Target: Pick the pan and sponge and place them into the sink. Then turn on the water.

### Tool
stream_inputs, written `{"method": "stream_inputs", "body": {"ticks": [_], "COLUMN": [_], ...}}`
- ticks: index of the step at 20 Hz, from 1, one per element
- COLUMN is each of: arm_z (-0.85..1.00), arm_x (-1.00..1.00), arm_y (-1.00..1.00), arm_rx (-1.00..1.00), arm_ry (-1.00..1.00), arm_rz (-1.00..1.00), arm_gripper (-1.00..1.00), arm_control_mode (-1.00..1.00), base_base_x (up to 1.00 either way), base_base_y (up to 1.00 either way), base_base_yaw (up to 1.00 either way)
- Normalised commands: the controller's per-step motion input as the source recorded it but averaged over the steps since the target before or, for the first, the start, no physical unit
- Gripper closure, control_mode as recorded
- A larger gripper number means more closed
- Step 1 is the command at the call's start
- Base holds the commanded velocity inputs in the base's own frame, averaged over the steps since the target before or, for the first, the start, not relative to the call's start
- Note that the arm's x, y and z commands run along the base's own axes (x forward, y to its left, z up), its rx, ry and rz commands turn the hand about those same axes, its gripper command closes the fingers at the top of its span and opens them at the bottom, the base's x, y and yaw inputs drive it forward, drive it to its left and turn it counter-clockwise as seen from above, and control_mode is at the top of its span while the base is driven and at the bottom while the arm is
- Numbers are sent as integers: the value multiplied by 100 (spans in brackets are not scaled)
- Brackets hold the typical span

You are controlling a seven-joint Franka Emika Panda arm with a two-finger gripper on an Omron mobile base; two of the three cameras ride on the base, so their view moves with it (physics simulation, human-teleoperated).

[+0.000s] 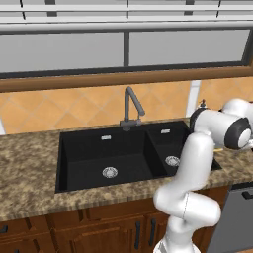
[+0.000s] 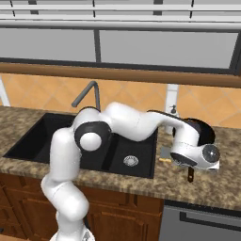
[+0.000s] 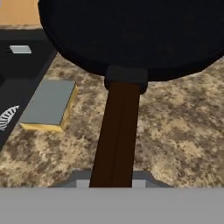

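Note:
The black pan (image 3: 131, 35) is held up above the granite counter right of the sink, and its dark handle (image 3: 117, 131) runs straight toward the camera in the hand view. My gripper (image 3: 111, 181) is down over the handle's near end, its fingers pressed against both sides, shut on it. From the right base view the pan (image 2: 203, 129) sits behind the hand, with the gripper (image 2: 188, 165) below it. The sponge (image 3: 48, 103), yellow with a grey top, rests flat on the counter, near the sink's edge (image 2: 164, 153). Both basins of the black sink (image 1: 99, 141) hold nothing. No water runs from the faucet (image 1: 131, 106).
A white soap dispenser (image 2: 173, 110) stands against the tiled wall behind the pan. The grey dishwasher front (image 2: 202, 221) is below the counter on the right. Wooden cabinets (image 1: 74, 232) run under the sink. My arm arches over the smaller right basin (image 1: 170, 148).

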Motion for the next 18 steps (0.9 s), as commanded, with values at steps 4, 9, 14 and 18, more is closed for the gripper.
{"method": "stream_inputs", "body": {"ticks": [4, 9, 14, 18], "arm_z": [85, 87, 72, 33], "arm_x": [-42, -37, -20, -4], "arm_y": [76, 81, 88, 99], "arm_rx": [0, -4, -3, 0], "arm_ry": [-16, 1, 15, 27], "arm_rz": [3, 10, 14, 21], "arm_gripper": [100, 100, 100, 100], "arm_control_mode": [-100, -100, -100, -100], "base_base_x": [0, 0, 0, 0], "base_base_y": [0, 0, 0, 0], "base_base_yaw": [0, 0, 0, 0]}}
